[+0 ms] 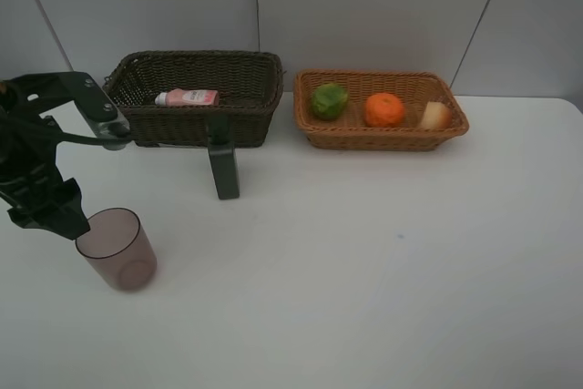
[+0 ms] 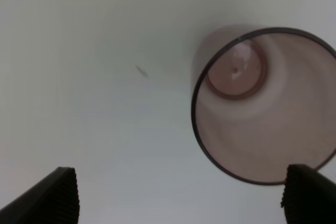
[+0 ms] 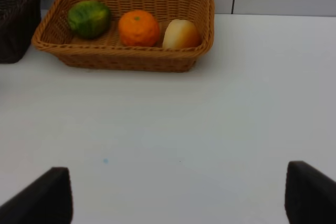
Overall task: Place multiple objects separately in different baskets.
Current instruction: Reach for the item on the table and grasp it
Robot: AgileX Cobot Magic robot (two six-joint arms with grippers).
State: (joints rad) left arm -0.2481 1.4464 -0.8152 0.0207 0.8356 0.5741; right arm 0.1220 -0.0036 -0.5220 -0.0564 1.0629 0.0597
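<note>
- The left gripper [image 2: 184,200] hangs in front of and to the left of the dark brown basket [image 1: 196,120]. Its jaws are spread fully wide and hold nothing.
- The translucent mauve cup [image 1: 118,250] stands upright and empty on the table, well in front of that basket and to its left. Its rim is just beside one gripper finger, not between the two.
- The step in hand looks like the approach to the cup. Next, the jaws probably need to centre over the cup, or straddle its wall, before closing gently, since thin plastic may flex or tip.
- Inside the dark brown basket lies the small pink bottle [image 1: 187,97], on its side.
- The dark green bottle [image 1: 224,166] stands upright just in front of that basket, not yet binned.
- The light tan basket [image 1: 383,141] sits just right of the dark one. It holds a green fruit [image 1: 329,100], an orange mandarin [image 1: 384,109] and a pale reddish fruit [image 1: 435,116].
- The right gripper [image 3: 178,198] waits well in front of the tan basket, fingers apart and empty.
- The table [image 1: 364,271] is plain white and matte. Behind the baskets rises a grey panelled wall [image 1: 364,6].
</note>
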